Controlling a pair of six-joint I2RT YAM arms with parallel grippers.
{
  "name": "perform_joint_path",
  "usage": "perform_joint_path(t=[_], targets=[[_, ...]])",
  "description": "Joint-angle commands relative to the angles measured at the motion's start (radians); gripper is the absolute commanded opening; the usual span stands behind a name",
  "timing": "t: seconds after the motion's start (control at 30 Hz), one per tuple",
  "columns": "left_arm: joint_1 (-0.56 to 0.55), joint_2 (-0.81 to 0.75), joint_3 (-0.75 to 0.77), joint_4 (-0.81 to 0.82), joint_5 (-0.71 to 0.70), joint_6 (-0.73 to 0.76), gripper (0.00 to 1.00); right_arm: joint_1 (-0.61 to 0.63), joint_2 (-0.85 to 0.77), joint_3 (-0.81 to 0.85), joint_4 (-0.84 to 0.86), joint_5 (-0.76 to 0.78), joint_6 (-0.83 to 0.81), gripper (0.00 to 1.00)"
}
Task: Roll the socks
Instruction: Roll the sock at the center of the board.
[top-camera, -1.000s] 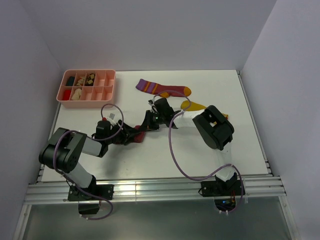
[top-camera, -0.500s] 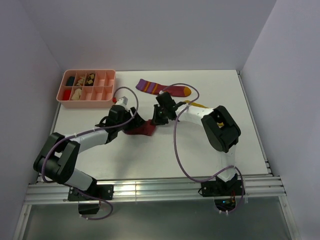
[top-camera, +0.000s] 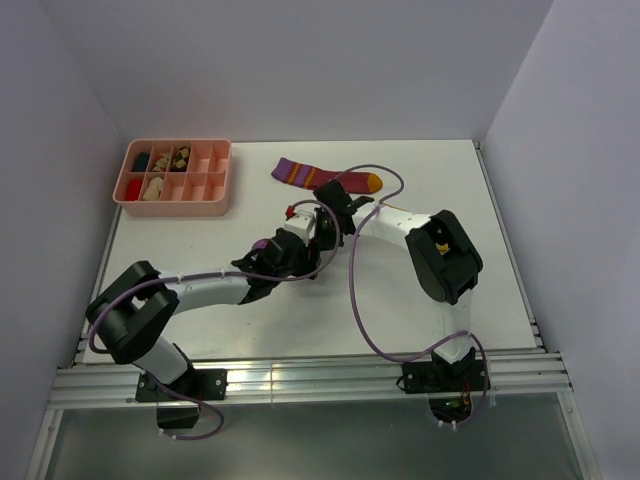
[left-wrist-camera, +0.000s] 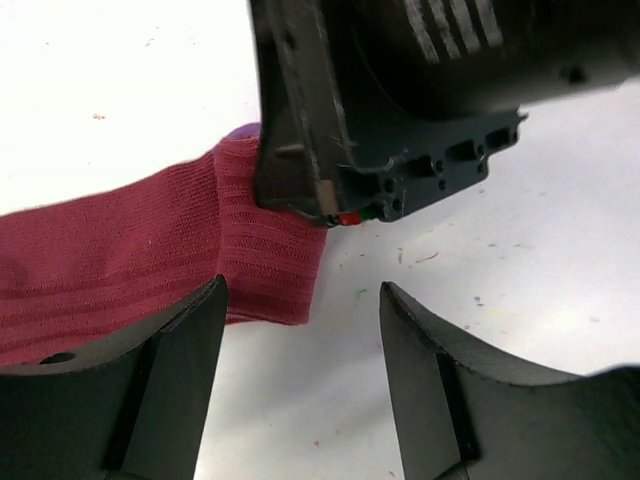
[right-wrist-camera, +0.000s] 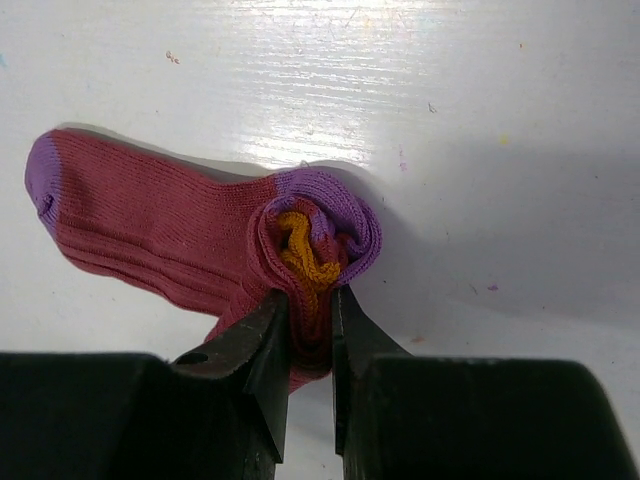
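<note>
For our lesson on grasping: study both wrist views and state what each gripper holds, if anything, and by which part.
The right gripper pinches the maroon sock at its rolled-up end. The left gripper is open, holding nothing.

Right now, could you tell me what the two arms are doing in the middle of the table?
The right claw is pinched shut on the rolled-up end of a maroon sock, with purple and orange fabric tucked inside the roll. The left claw is open beside it, one finger over the sock's flat part, gripping nothing. A second sock lies flat farther back, and a pink tray sits at the far left.
</note>
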Motion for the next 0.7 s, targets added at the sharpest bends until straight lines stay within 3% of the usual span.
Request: perform_joint_path(t=[0.0,0.27,0.47,0.57,0.6,0.67], targets=[[-0.041,0.047,0.051,0.059,-0.123,0.104,0.66,-0.012,0.046,-0.002,-0.163,0.049,-0.023,0.0],[-0.104,0.185,0.125,0.013,-0.239,0.109,0.62,-0.012,0.049,-0.009,-0.151,0.007,-0.018,0.0],[-0.115,0.279,0.179,-0.088,-0.318,0.051,0.52,-0.012,0.037,-0.032,-0.12,-0.017,-0.003,0.0],[-0.119,0.294,0.174,-0.124,-0.315,0.018,0.35,-0.01,0.032,-0.044,-0.105,-0.036,0.001,0.0],[-0.121,0.296,0.173,-0.128,-0.312,0.012,0.21,-0.012,0.032,-0.048,-0.097,-0.043,0.005,0.0],[-0.121,0.301,0.168,-0.142,-0.295,-0.002,0.04,-0.013,0.023,-0.061,-0.061,-0.075,0.003,0.0]])
